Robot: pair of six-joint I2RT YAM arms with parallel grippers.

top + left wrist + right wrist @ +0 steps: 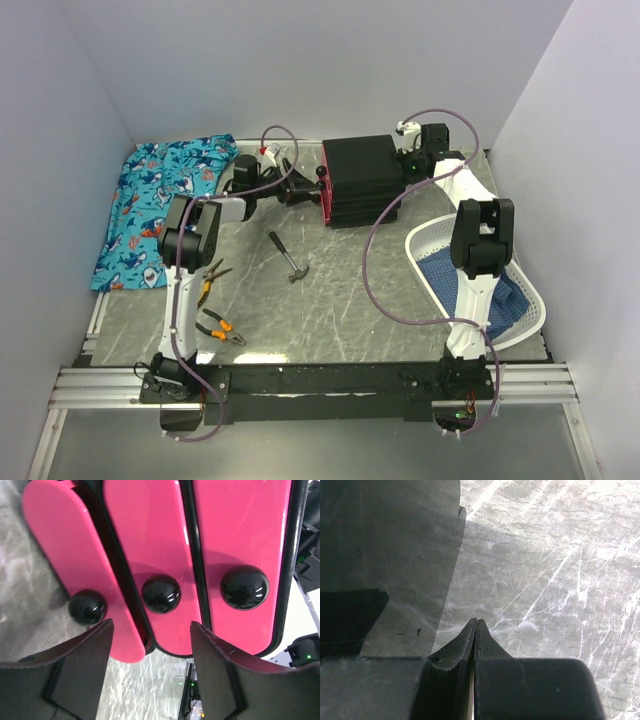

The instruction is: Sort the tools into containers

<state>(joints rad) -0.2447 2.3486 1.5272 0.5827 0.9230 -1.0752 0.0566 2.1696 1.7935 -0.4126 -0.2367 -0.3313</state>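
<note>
Left tool (151,626) gapes open before the middle knob (160,594) of the pink drawers (235,530) — right tool (476,621) pinched shut, empty, over the table (545,580).

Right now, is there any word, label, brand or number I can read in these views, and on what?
No text can be read.
Three magenta-pink drawer fronts with black round knobs: plain.
Boxy black cabinet: no marking shows.
Blue shark-patterned cloth: pictures only.
Small red-and-white patch near the left arm's wrist: too small to read.
</note>
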